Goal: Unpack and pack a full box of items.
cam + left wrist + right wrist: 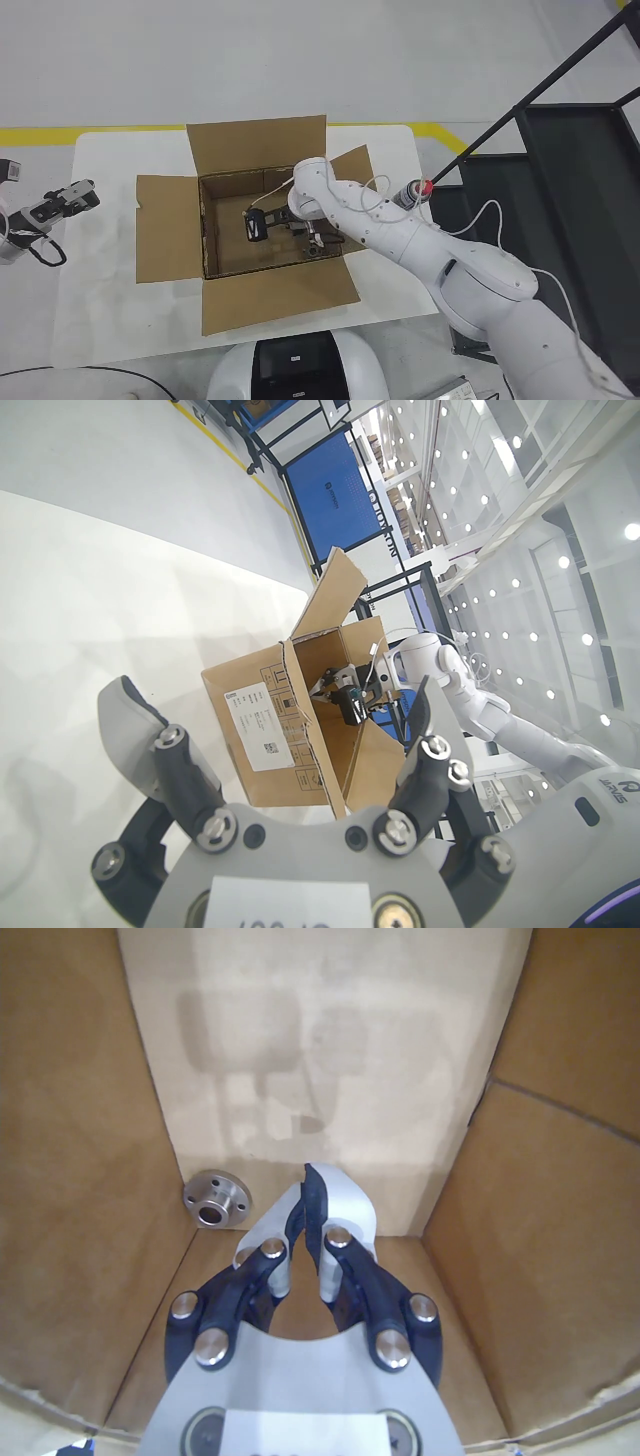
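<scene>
Left gripper [75,196]: far left of the top view, at the left border of the table [110,300] and well apart from the box. In the left wrist view [272,695] its jaws stand wide apart with nothing between them.
Left fingers [132,720]: grey shells with dark pads. The box shows farther off in the gap between them.
Box [165,230]: brown cardboard, centre of the top view, standing on the white table with all four flaps folded outward. One outer side wall carries a white label [257,725].
Right gripper [255,225]: inside the open box, centre of the top view, its white arm coming in from the lower right of the frame. In the right wrist view [307,1183] the jaws are pressed together at the tips and grip nothing.
Metal flange [217,1205]: round, silver, with a centre bore and small bolt holes. It lies in a floor corner of the box, near the right gripper's fingertips but not touching them.
Red-tipped object [418,190]: small and grey, just right of the box's right flap at the table's right border. What it is cannot be told.
</scene>
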`<state>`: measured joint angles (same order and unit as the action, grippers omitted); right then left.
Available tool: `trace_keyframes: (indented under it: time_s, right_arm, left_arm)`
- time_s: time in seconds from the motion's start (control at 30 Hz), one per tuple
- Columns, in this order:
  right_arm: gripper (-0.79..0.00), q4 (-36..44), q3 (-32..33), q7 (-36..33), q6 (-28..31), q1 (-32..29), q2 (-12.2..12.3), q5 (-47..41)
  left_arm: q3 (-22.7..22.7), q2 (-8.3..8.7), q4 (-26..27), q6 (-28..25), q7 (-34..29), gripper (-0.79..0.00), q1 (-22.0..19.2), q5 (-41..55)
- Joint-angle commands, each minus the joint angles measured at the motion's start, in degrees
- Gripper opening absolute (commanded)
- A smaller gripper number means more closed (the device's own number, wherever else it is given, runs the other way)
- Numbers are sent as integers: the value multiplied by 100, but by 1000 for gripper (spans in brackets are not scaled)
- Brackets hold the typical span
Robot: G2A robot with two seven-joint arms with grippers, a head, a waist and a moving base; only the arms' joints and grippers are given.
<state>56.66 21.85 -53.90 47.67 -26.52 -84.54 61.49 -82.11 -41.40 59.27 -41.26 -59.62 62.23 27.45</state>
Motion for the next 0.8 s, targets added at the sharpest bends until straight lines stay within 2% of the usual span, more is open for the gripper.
trace_keyframes:
  time_s: [0.0,0.33,0.77]
  right_arm:
    - [0,23,9,-77,194,43,13,-143]
    - [0,-519,-1180,442,714,416,16,-483]
    - [0,-989,-1210,406,678,195,-211,-109]
  left_arm:
    - [0,0,0,0,0,0,0,0]
    - [0,0,0,0,0,0,0,0]
    - [0,0,0,0,0,0,0,0]
